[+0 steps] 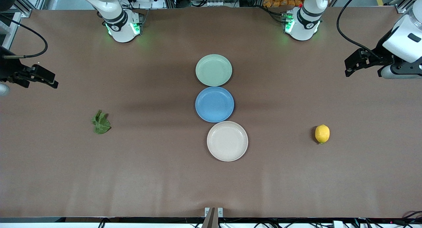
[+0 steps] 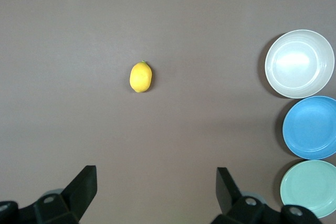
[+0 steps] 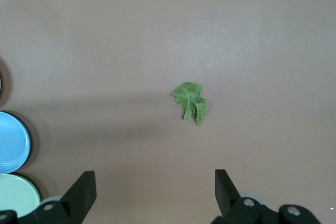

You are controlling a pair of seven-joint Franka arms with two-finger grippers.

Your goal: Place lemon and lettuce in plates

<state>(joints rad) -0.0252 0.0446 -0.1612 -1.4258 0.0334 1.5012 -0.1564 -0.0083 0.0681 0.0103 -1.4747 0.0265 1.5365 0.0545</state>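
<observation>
The yellow lemon point(image 1: 322, 134) lies on the table toward the left arm's end; it also shows in the left wrist view point(image 2: 140, 76). The dark green lettuce point(image 1: 101, 122) lies toward the right arm's end and shows in the right wrist view point(image 3: 191, 102). The pale green plate point(image 1: 213, 70) and the beige-white plate point(image 1: 227, 141) sit empty in the middle of the table. My left gripper point(image 1: 348, 68) point(image 2: 156, 170) is open and empty, up over the table's end, well apart from the lemon. My right gripper point(image 1: 52, 81) point(image 3: 154, 173) is open and empty, well apart from the lettuce.
An empty blue plate point(image 1: 214, 104) sits between the two other plates, touching both, in one row down the table's middle. Brown table cloth lies bare around the lemon and the lettuce. The arm bases stand at the table's edge farthest from the front camera.
</observation>
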